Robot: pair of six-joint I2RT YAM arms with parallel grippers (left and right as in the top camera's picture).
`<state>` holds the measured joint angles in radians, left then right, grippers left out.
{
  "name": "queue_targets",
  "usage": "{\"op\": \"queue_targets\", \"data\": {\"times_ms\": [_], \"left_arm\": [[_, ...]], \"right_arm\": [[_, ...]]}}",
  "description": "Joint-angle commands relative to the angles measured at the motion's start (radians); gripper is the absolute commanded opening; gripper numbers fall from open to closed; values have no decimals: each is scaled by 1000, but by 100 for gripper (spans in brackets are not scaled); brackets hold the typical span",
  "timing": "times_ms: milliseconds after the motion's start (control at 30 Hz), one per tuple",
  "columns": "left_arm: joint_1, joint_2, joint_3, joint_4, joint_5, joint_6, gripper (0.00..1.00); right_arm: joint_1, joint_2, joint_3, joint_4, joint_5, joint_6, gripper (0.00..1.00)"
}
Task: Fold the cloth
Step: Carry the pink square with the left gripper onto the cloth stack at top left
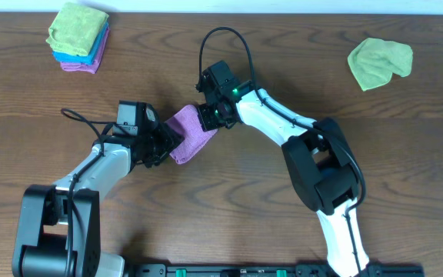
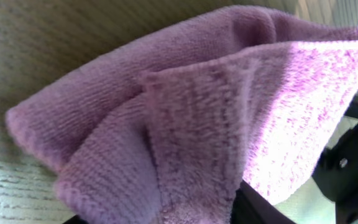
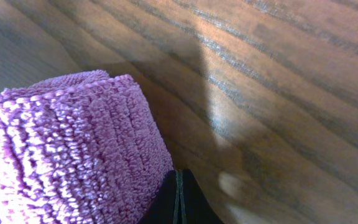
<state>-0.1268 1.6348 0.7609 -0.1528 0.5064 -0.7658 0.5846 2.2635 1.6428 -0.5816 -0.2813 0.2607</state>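
The purple cloth (image 1: 191,132), folded into a thick pad, lies mid-table between my two grippers. My left gripper (image 1: 165,143) is at the cloth's lower left edge. In the left wrist view the cloth (image 2: 191,118) fills the frame, bunched in layers between the dark fingers (image 2: 166,214), which are closing on it. My right gripper (image 1: 211,116) is at the cloth's upper right corner. In the right wrist view its fingers (image 3: 179,186) are pressed together, with the cloth's folded edge (image 3: 73,143) just to their left. Bare wood lies beyond the tips.
A stack of folded cloths (image 1: 79,37), green on blue on purple, sits at the back left. A crumpled green cloth (image 1: 378,61) lies at the back right. The table (image 1: 406,154) is dark wood.
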Motion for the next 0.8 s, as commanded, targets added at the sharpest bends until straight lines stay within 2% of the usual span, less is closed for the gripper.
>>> {"op": "queue_targets", "data": {"times_ms": [0,33,67,267,433,533,767], "left_arm": [[2,17,-6,6,-33,-2,23],[3,17,-6,10,-38,-2,10],[3,17,-6,20,-38,-1,6],[5,16,-6,90,-37,3,5],[38,9,52,185,21,10,6],[69,-9,151,184,19,22,6],[164,-21,451,220,-11,18,6]], "right_arm": [[3,20,14,-38,-14,15,1],[1,20,24,-49,-14,15,1],[-3,20,40,-68,-14,15,1],[-47,18,189,-253,2,-28,1],[-96,0,369,-486,152,-80,1],[-117,-37,433,-566,231,-98,1],[-139,-144,450,-617,237,-102,1]]}}
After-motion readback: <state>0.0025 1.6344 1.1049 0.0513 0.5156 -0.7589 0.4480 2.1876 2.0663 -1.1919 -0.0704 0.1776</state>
